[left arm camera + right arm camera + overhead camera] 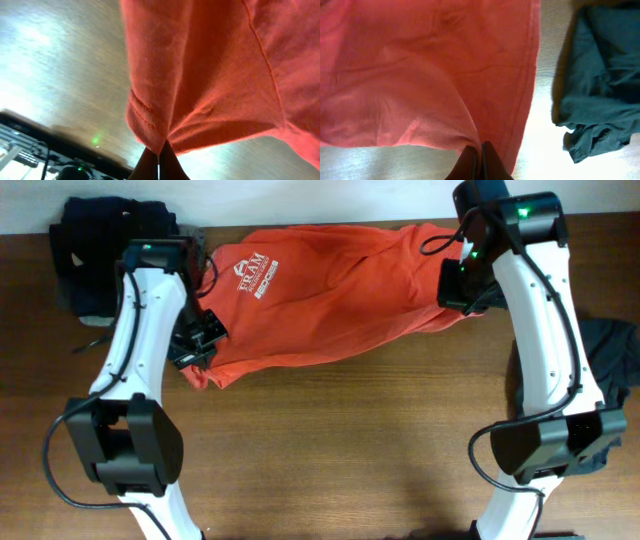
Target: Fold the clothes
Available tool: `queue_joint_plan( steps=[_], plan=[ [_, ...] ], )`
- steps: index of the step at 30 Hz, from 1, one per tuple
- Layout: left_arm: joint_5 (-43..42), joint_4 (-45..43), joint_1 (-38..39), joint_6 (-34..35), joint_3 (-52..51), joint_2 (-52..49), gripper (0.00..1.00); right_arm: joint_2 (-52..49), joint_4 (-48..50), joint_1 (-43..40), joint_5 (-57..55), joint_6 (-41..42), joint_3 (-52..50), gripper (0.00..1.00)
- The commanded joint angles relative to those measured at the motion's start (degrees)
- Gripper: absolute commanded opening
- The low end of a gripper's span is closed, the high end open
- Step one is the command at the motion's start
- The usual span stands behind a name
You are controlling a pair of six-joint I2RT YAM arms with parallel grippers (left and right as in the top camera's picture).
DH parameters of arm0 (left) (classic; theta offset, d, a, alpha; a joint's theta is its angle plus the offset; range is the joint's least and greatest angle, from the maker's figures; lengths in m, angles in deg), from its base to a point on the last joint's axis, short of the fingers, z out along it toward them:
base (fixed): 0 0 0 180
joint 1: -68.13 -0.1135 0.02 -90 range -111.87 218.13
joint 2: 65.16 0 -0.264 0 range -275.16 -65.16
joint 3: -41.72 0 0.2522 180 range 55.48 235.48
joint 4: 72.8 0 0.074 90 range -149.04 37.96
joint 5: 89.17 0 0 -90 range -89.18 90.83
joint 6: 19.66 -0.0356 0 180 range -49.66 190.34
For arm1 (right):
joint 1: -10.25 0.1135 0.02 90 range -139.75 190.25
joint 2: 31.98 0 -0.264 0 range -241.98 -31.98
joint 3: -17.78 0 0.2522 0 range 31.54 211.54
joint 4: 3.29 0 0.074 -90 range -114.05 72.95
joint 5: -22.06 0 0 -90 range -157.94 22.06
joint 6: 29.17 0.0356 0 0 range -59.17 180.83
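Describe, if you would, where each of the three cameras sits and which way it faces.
Overhead: fixed above, looking straight down on the wooden table and orange shirt; both white arms show, with left hand and right hand.
Left wrist: on the left arm, looking along its fingertips, pinched shut on the shirt's edge, table beyond.
Right wrist: on the right arm, looking past its closed fingertips at the shirt and a dark garment.
Shared: all three see the orange shirt; the overhead shows both grip spots.

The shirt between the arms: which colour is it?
Orange shirt with white print; clearest in the overhead view.
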Motion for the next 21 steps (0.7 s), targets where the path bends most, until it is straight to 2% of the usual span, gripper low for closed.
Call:
queue_joint_plan(
  steps=[1,9,21],
  plan=[
    [9.2,1.62,2.08,6.6,-0.15,5.4,0.01,4.02,-0.35,0.09,-2.8,1.92,0.0,0.04],
    [11.89,2.93,4.26,7.37,-0.17,13.03,0.01,10.16,-0.35,0.22,-2.71,1.95,-1.84,0.04],
    [12.04,2.93,10.23,6.95,-0.79,15.82,0.01,19.61,-0.35,0.09,-4.02,1.97,-18.21,0.04]
  ],
)
